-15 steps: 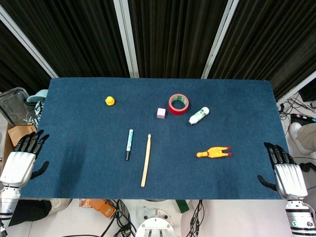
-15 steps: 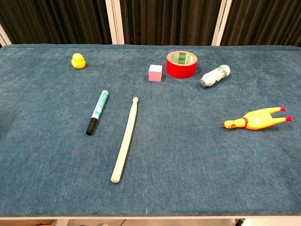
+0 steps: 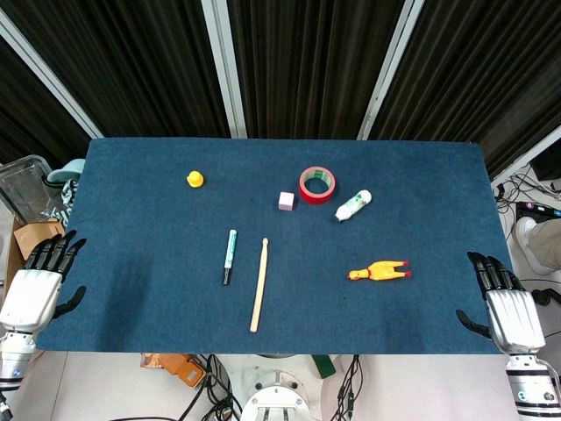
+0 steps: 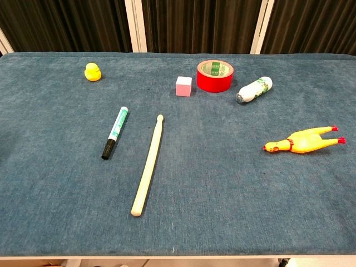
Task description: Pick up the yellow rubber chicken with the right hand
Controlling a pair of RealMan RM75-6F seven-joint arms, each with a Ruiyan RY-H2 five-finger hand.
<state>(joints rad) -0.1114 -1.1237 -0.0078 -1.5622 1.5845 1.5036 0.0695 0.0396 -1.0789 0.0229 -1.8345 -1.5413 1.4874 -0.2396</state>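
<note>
The yellow rubber chicken [image 3: 379, 272] [image 4: 302, 141] lies flat on the blue table, right of centre, its head pointing left and its red feet to the right. My right hand [image 3: 506, 310] hovers at the table's near right corner, well to the right of the chicken, fingers spread and holding nothing. At the near left corner my left hand [image 3: 39, 290] is likewise open and empty. The chest view shows neither hand.
On the blue table [image 3: 140, 237] lie a wooden drumstick [image 3: 259, 283], a green marker [image 3: 229, 255], a small yellow duck [image 3: 195, 180], a pink cube [image 3: 286, 201], a red tape roll [image 3: 317, 184] and a white bottle [image 3: 353, 206]. A clear bin [image 3: 26, 187] stands off the left edge.
Both hands have stayed where they were in the head view; the objects on the table have not moved.
</note>
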